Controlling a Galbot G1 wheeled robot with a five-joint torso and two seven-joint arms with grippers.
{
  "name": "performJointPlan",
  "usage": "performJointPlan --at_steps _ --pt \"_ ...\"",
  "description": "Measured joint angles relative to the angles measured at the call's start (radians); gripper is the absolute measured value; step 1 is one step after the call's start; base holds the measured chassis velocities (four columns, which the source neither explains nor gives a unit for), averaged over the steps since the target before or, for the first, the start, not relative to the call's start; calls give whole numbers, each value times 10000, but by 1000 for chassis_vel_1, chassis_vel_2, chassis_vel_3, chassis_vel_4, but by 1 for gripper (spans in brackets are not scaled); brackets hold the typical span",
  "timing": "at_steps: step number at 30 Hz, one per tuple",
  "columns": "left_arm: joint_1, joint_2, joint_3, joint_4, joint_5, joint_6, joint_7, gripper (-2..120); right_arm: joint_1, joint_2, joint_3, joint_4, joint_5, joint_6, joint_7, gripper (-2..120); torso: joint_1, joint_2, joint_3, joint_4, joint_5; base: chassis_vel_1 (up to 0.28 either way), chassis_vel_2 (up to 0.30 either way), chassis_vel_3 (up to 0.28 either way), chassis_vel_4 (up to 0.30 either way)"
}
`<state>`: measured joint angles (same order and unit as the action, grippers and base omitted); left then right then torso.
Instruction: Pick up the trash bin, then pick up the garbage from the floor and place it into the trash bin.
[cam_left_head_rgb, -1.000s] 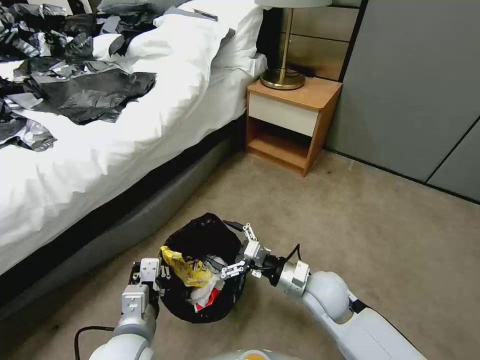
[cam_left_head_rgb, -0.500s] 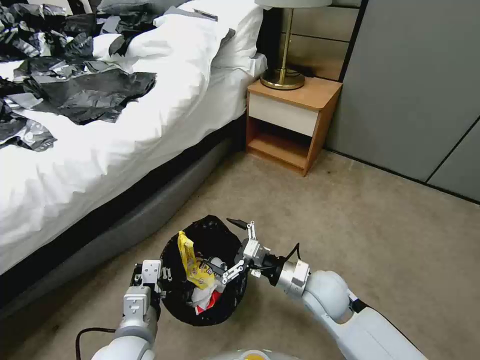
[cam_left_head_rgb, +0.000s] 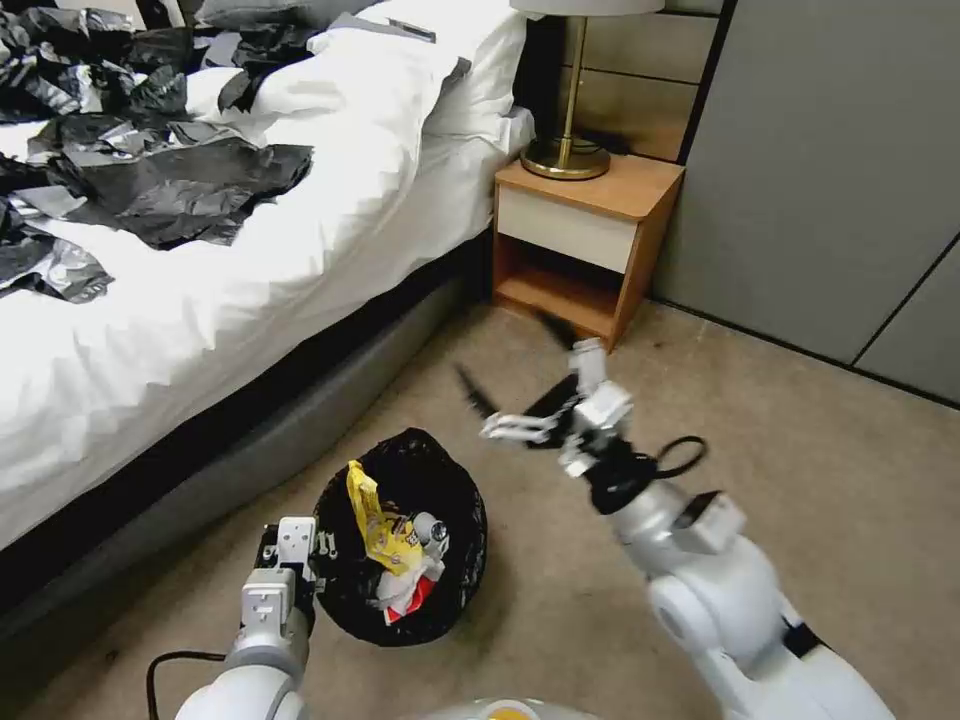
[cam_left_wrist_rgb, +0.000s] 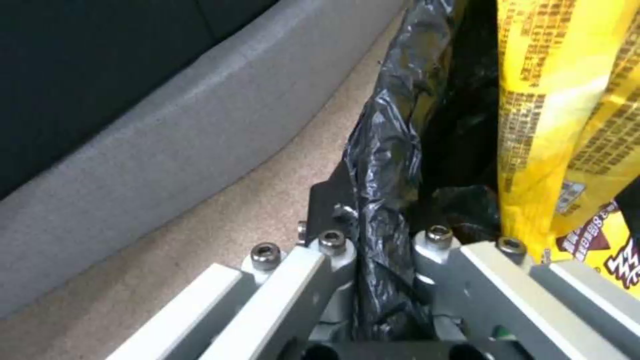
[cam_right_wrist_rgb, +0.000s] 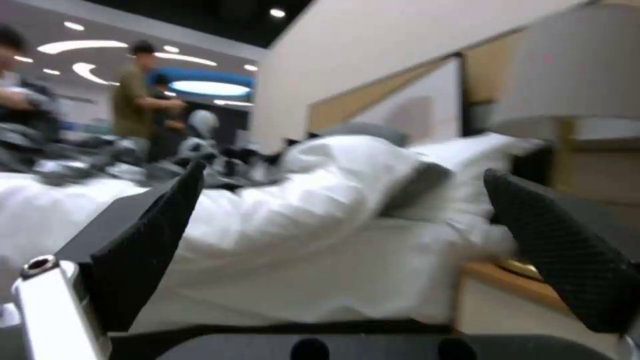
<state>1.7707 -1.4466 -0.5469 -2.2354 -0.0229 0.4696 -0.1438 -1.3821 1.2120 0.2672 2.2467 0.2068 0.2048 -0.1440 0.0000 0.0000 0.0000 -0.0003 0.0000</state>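
Change: a moment ago the right gripper (cam_left_head_rgb: 520, 385) was at the trash bin (cam_left_head_rgb: 402, 535) with the yellow wrapper (cam_left_head_rgb: 372, 515). Now it is up and away, in the air between the bin and the wooden nightstand (cam_left_head_rgb: 585, 240).
Right jaws: wide apart and holding nothing. In the right wrist view the two black, bumpy pads (cam_right_wrist_rgb: 567, 255) stand far apart, with the white bed (cam_right_wrist_rgb: 280, 240) behind them.
What it means: the wrapper looks let go. It is inside the bin, so one more piece of garbage seems done.
Left gripper (cam_left_head_rgb: 300, 550): low at the bin's left rim. Its jaws are pinched on the black bag (cam_left_wrist_rgb: 383, 200) folded over the rim, holding the bin.
Where the bin is: low by the bed's grey base (cam_left_head_rgb: 250, 450), above the tan carpet (cam_left_head_rgb: 800, 480); I cannot tell if it touches the floor.
In the bin: the yellow wrapper stands up tall, with a red and white carton (cam_left_head_rgb: 408, 592) and something white beside it.
Feel and shape: the bag is thin, shiny and crinkly. The wrapper is smooth and creased. The bin is round. The carpet looks flat and a bit rough.
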Motion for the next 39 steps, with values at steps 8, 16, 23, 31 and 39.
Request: performJointPlan --at_steps 8,16,23,31,39 --pt "-3 47 -61 -23 -182 29 -22 3 -1521 621 1063 -1196 -432 963 715 100 0 0 0 2 0 0 0 0 0" --pt "-18 62 -77 -44 -239 59 -33 3 -1843 879 1077 -2057 -485 1375 759 100 0 0 0 2 0 0 0 0 0" --pt "34 84 -79 -64 -248 67 -32 3 -1793 840 1037 -2250 -486 1395 747 100 0 0 0 2 0 0 0 0 0" --pt "41 86 -69 -108 -248 80 -32 3 -1783 738 1030 -2263 -485 1324 713 100 0 0 0 3 0 63 63 70 64" --pt "131 97 -76 -174 -248 83 -32 3 -1844 741 1026 -2285 -496 1308 712 100 0 0 1 2 -1 92 96 90 100"
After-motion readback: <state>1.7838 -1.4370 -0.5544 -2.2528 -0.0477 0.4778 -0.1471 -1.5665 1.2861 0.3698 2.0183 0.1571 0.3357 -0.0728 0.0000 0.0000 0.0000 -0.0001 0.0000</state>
